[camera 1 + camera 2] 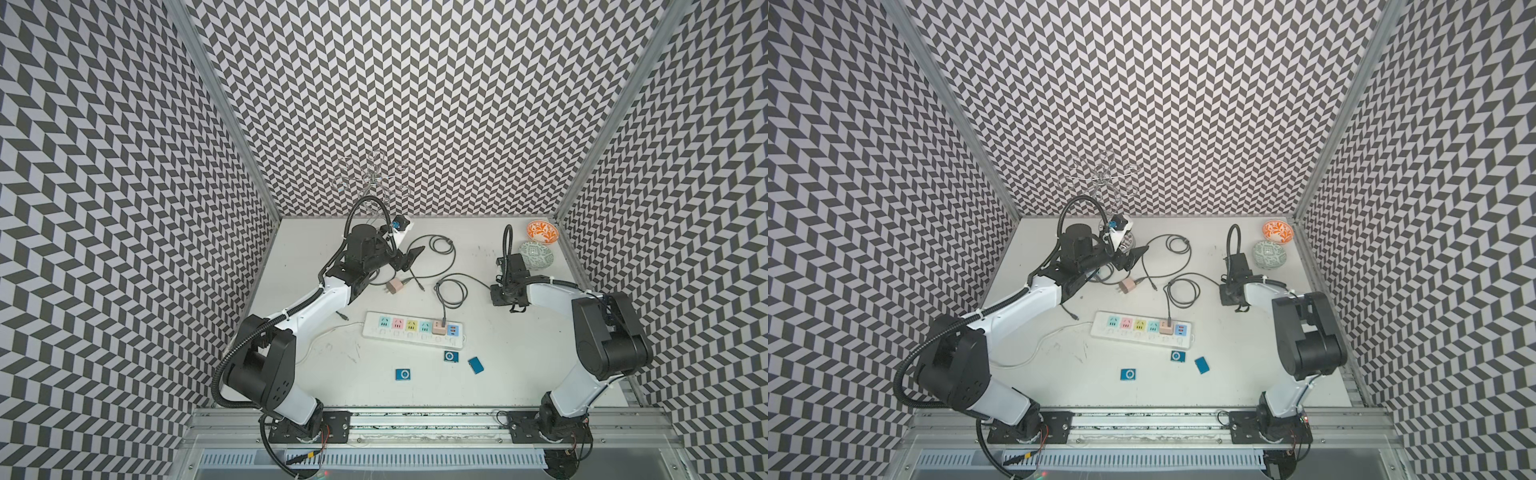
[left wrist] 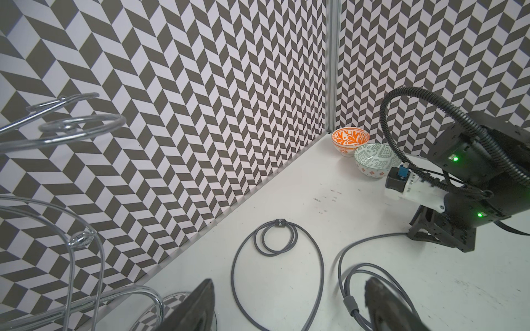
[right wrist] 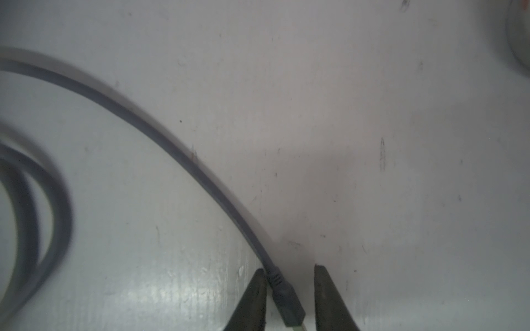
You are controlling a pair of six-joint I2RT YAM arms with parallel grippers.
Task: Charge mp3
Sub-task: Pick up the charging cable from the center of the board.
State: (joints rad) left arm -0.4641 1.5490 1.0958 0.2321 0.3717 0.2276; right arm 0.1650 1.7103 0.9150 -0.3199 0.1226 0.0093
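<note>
- Top views both show three blue mp3 players [image 1: 450, 356] lying loose on the tabletop [image 1: 519, 353], just on the near side of the power strip [image 1: 413, 334], none wired up yet.
- A pink charger [image 1: 438, 327] sits plugged into the power strip. Its grey cable [image 1: 451, 291] coils away beyond the strip to where the right gripper [image 1: 503, 296] points down at a tilt, I judge to fetch the free end that a player needs.
- Farther beyond the strip the left gripper [image 1: 409, 257] hangs near a spare charger [image 1: 394, 286] and a second cable [image 1: 436, 245], seemingly kept clear of the other arm's work.
- From above, the right fingers are hidden under their own wrist.
- Left wrist view: the left fingers [image 2: 195, 309] stand wide with nothing between them, the second cable on the tabletop past them. Two bowls [image 2: 350, 142] and a wire rack [image 2: 134, 293] show at the walls, far beyond the strip.
- Right wrist view gives what the top views cannot: the fingers [image 3: 252, 301] stand narrow, astride the cable's plug [image 3: 286, 301], which lies on the tabletop. One finger touches it and the other shows a gap, so it is not yet clamped.
</note>
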